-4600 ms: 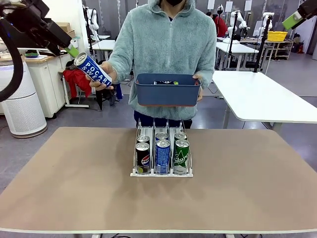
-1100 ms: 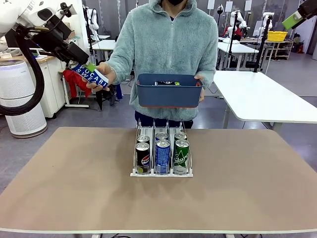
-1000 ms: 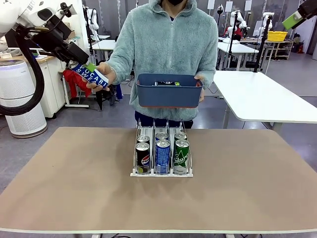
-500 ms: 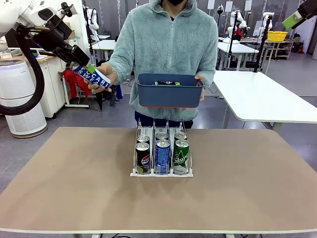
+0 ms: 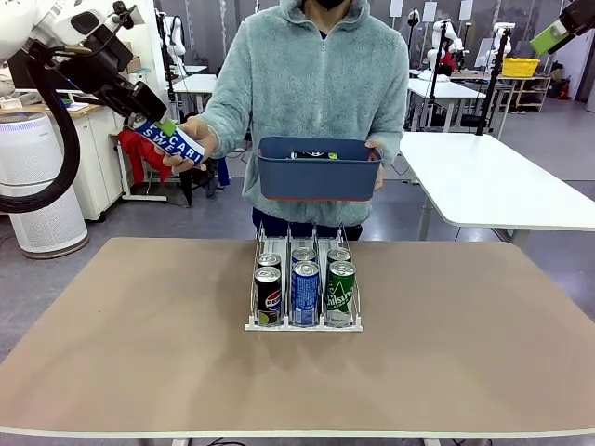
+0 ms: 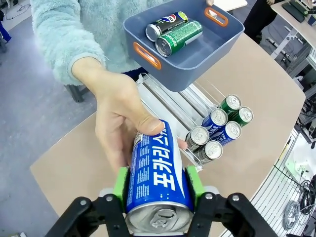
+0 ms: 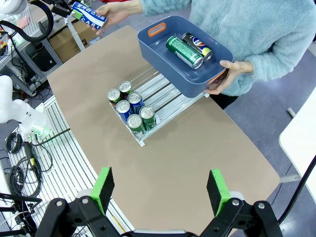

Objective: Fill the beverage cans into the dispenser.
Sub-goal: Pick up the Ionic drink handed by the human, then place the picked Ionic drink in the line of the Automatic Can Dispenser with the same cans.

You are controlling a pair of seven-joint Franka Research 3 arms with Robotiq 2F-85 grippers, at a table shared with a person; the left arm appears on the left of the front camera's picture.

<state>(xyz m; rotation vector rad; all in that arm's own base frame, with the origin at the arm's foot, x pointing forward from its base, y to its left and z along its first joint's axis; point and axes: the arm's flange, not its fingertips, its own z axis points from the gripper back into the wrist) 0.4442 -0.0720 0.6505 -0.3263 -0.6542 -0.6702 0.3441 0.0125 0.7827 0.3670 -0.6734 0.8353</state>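
Left tool (image 6: pixel 157 186) is clamping shut on slim blue-and-white Pocari Sweat metal can (image 6: pixel 158 168), up off desk (image 5: pixel 139 325) at left; person's hand (image 6: pixel 116 123) is gripping it too. White-based wire-lane dispenser (image 5: pixel 304 326) is carrying 6 cans (image 5: pixel 305 293), 2 per lane. Green can (image 6: pixel 181 37) & dark can (image 6: pixel 165 23) are lying in dark blue plastic bin (image 6: pixel 197 61), approx. 3 left to load. Right tool (image 7: pixel 161 190) is hanging wide open, empty.
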